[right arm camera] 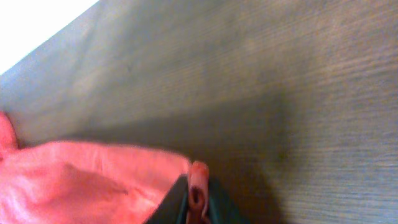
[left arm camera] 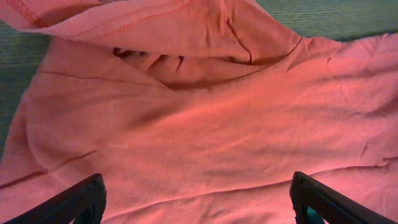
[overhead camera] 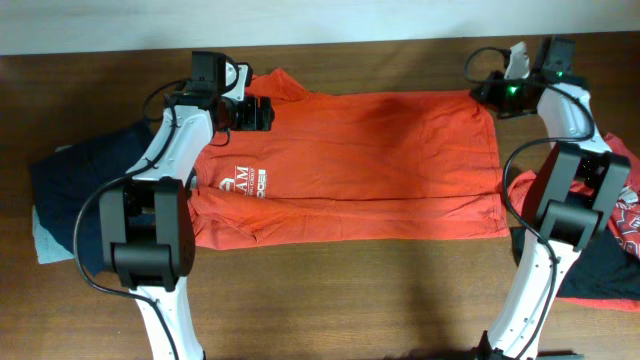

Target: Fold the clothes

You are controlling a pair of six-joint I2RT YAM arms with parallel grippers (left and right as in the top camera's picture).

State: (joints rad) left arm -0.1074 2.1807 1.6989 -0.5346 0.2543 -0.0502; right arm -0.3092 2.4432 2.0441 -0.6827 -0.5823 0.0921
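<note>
1. We saw an orange-red T-shirt [overhead camera: 380, 160] spread flat across the middle of the wooden worktop [overhead camera: 350, 300]. Its white lettering [overhead camera: 245, 183] sat toward the left arm's side.
2. The left fingers [overhead camera: 255, 112] hung over the T-shirt's collar end, near the far edge. In the left wrist view they stood wide apart and released, with nothing between them, and orange fabric filled the picture below (a sleeve [left arm camera: 205, 68] lay rumpled just ahead).
3. The right fingers [overhead camera: 487, 95] sat at the T-shirt's far right corner. In the right wrist view they were clenched on a thin fold of the T-shirt's edge, which was pinched between the two dark tips. Bare wood stretched beyond.
4. A navy piece [overhead camera: 75, 175] lay at the left end of the worktop, partly behind the left arm. A pale grey-green piece [overhead camera: 45, 240] showed at its near edge. We could not tell whether the navy piece touched the T-shirt.
5. At the right end, a pile [overhead camera: 615, 235] of red and dark clothes lay just beside the right arm, which hid part of it.
</note>
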